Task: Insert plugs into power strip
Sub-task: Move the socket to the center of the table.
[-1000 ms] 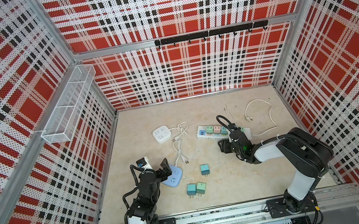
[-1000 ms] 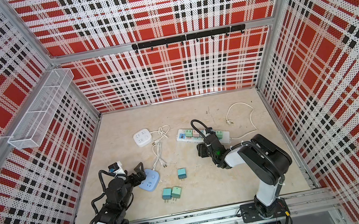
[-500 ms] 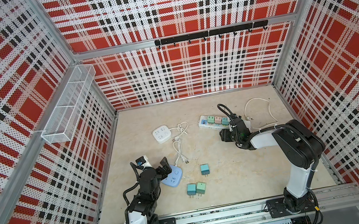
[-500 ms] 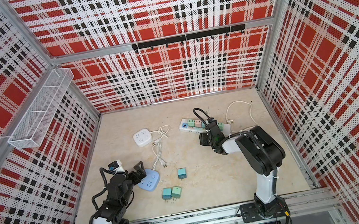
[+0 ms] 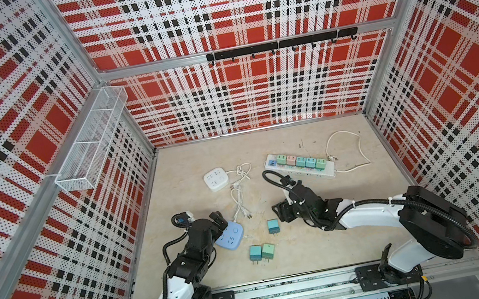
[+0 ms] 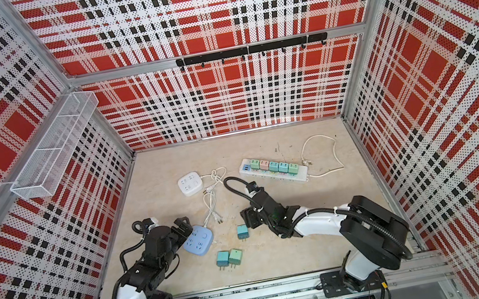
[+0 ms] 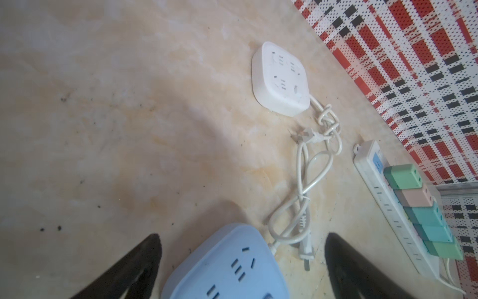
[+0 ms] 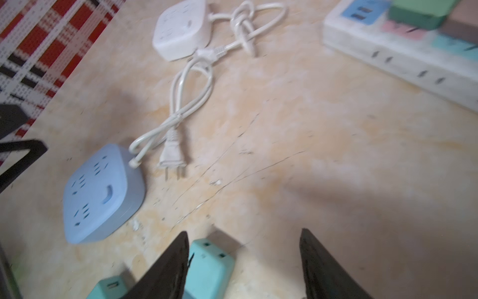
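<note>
Top views both show the power strip [image 5: 298, 171] lying on the floor toward the back right. It holds five plugs [image 5: 301, 161] seated in a row: mint, pink, teal, teal, mint. Three more lie loose nearer the robot. A single teal plug [image 5: 273, 225] lies just beside the right gripper [image 5: 280, 213], and a teal-and-mint pair [image 6: 228, 257] rests side by side, prongs toward the robot. The left gripper [image 5: 223, 223] sits at a blue socket cube [image 5: 231, 236], and a white socket cube [image 5: 216, 178] lies further back. A wire basket [image 5: 90, 143] with three compartments hangs on the left wall.

Left wrist view: the left gripper [image 7: 241, 235] is spread wide, its fingers [image 7: 144, 259] on either side of the blue socket cube [image 7: 227, 266] and apart from it, grasping nothing.

Right wrist view: the right gripper [image 8: 244, 231] stands released and holds nothing. The teal plug [image 8: 212, 266] lies on the floor just inside one finger; whether they touch cannot be told.
</note>
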You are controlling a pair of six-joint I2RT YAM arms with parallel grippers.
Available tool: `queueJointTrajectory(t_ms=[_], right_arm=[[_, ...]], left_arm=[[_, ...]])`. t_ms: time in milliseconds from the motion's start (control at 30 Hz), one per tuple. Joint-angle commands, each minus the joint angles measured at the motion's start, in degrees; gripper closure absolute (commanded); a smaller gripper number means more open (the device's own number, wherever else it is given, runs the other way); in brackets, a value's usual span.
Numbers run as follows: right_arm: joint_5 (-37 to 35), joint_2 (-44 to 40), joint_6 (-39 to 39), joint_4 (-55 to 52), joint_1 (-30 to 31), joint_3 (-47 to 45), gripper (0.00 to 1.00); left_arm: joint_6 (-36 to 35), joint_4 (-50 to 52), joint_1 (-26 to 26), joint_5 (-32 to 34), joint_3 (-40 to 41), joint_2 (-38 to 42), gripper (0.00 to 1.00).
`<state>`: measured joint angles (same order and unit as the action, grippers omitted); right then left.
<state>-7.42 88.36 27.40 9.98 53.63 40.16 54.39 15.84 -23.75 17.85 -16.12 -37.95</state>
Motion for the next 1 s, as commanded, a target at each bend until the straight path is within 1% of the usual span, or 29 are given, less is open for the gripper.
queueJointTrajectory(t_ms=[0,133,267,433,567,633,700,800,900,967], right_arm=[[-1.03,3.08,0.03,2.99,4.3,2.06,0.32],[-0.67,5.94,0.79,5.8,8.12,3.53,0.34],[-0.75,7.47,1.54,6.77,9.39,3.71,0.34],[-2.81,5.84,2.31,8.34,9.39,1.02,0.33],[-7.01,3.1,2.54,7.63,9.39,-1.3,0.31],[-9.6,1.43,2.83,6.75,9.41,-2.5,0.3],[-11.8,-0.11,3.05,6.38,9.23,-3.87,0.3],[-12.48,-1.8,3.73,5.86,7.85,-5.74,0.3],[-12.93,-3.62,4.53,5.8,6.55,-7.65,0.3],[-13.41,-4.79,4.79,5.5,5.88,-8.69,0.3]], left_arm=[[3.63,0.91,-2.66,2.91,0.15,-1.79,0.01],[4.27,1.19,-4.81,3.94,-0.85,-6.07,0.01],[5.23,-0.97,-6.1,3.86,-0.29,-10.07,0.01],[4.86,-2.49,-7.84,3.67,-1.28,-15.28,0.01],[4.01,-7.65,-10.15,0.81,-1.58,-19.84,0.01],[4.06,-9.16,-12.42,0.7,-2.56,-22.37,0.01],[4.22,-9.94,-15.53,2.15,-4.17,-25.06,0.01],[4.69,-10.21,-20.05,5.1,-7.45,-29.63,0.01],[5.78,-10.62,-22.81,6.49,-10.85,-35.05,0.01],[7.04,-10.78,-23.65,6.82,-13.06,-38.88,0.01]])
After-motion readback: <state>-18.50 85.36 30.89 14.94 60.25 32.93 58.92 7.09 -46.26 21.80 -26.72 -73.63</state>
